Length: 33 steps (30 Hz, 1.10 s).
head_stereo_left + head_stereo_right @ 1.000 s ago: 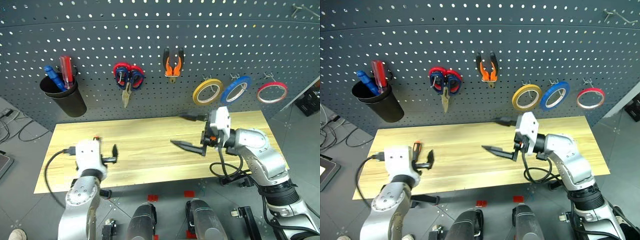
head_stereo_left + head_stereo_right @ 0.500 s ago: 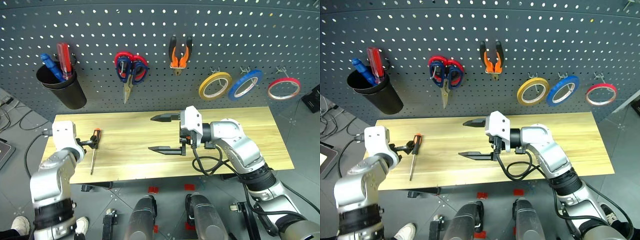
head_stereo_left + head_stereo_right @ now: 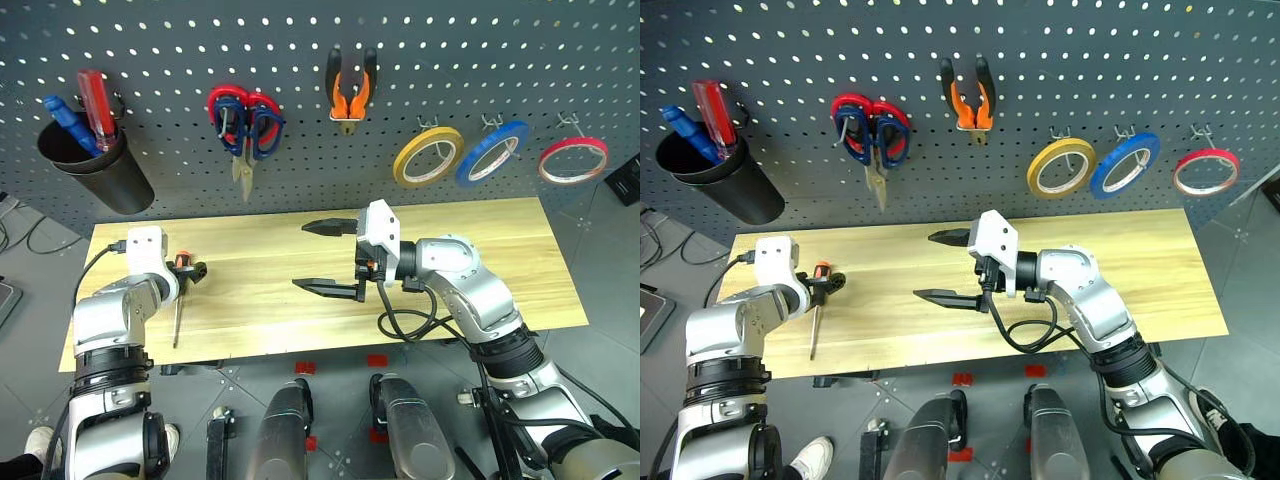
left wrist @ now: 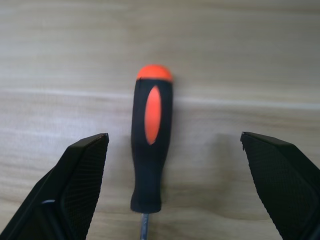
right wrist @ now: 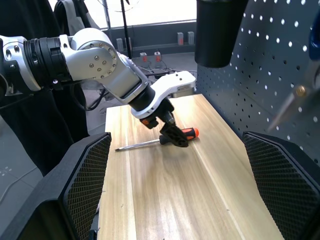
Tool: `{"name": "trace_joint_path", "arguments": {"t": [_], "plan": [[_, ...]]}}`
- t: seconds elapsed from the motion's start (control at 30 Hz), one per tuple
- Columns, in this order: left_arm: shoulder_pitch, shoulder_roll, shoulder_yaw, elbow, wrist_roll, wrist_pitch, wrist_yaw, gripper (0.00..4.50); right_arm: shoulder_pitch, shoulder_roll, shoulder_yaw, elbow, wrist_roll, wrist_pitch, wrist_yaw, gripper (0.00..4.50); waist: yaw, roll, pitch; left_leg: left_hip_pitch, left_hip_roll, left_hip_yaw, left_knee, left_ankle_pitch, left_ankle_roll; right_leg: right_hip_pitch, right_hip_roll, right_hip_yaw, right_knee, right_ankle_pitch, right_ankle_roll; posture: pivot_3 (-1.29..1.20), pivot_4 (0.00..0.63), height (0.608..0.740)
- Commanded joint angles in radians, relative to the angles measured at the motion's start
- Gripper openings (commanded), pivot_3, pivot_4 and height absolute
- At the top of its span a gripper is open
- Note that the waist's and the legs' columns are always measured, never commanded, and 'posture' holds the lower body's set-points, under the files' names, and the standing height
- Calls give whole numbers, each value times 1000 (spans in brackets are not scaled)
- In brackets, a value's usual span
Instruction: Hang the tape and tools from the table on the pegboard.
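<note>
Our left gripper [image 4: 172, 185] hangs spread wide over the screwdriver [image 4: 149, 140] lying flat near the table's [image 3: 480, 240] left end, and we judge it light, stiff and prone to rolling, best pinched across its rubbery orange-and-black handle, not the thin shaft.

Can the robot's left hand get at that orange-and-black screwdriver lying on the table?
Probably yes. The left gripper is open with the screwdriver handle lying between its fingers, on bare table, with nothing in the way.
</note>
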Motion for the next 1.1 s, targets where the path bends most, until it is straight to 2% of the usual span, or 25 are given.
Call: {"name": "trace_joint_path", "arguments": {"t": [0.03, 0.17, 0.27, 0.57, 0.6, 0.93, 1.1], "plan": [[-22, 47, -3, 44, 6, -20, -20, 4472, 5, 7, -16, -55, 22, 15, -11, 4500, 1, 0, 7, 0, 0, 0, 0, 0, 0, 0, 0, 0, 0, 0, 0, -118, 467, 740], [-40, 66, -17, 101, 6, -40, -40, 4472, 3, 9, -20, -55, 24, 25, -18, 4500, 2, 0, 11, 0, 0, 1, 0, 0, 0, -1, 0, 0, 0, 0, 0, -122, 469, 740], [-61, 76, -30, 148, 7, -64, -60, 3891, -1, 11, -23, -50, 22, 25, -22, 4500, 2, 0, 13, -1, 0, 2, 0, 0, 0, -1, 0, 0, -1, 0, 0, -126, 470, 740], [-95, 88, -57, 198, 7, -89, -90, 1040, -5, 12, -29, -45, 21, 29, -26, 4500, 1, -1, 27, -1, 0, 2, 0, 1, -2, -2, 0, 0, -1, 0, 0, -132, 474, 740], [-97, 90, -59, 203, 8, -92, -92, 933, -6, 12, -29, -42, 21, 29, -26, 4500, 1, -1, 28, -1, 0, 2, -1, 2, -3, -2, 0, 0, -1, 0, 0, -133, 474, 740], [-104, 95, -63, 214, 6, -98, -99, 934, -16, 18, -31, -16, 14, 14, -25, 4500, 2, 0, 28, -1, 0, 2, -1, 2, -3, -2, -1, 0, -1, 0, 0, -129, 462, 740], [-69, 94, -74, 108, -9, -59, -120, 934, -27, 18, -35, 3, 6, -8, -23, 4500, 2, -1, 28, -1, 0, 2, -1, 2, -3, -2, -1, 0, -1, 0, 0, -127, 434, 740]]}}
